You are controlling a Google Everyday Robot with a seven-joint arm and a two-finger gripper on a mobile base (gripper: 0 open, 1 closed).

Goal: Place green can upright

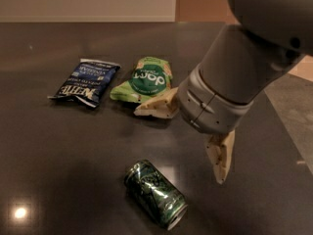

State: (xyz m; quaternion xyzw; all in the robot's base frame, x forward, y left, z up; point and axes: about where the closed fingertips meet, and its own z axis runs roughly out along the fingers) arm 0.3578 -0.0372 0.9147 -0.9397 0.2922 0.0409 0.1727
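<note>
With fingers spread wide, my gripper (179,146) hovers mid-desk (73,155), and the green can (155,194) lies toppled just frontward of it, near the front edge, its long axis running back-left to front-right.

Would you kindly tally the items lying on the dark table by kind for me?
Drink cans: 1 (green can, lying on its side)
Snack bags: 2 (blue bag, green bag)
Total: 3
The gripper hangs open just behind and to the right of the can.
</note>
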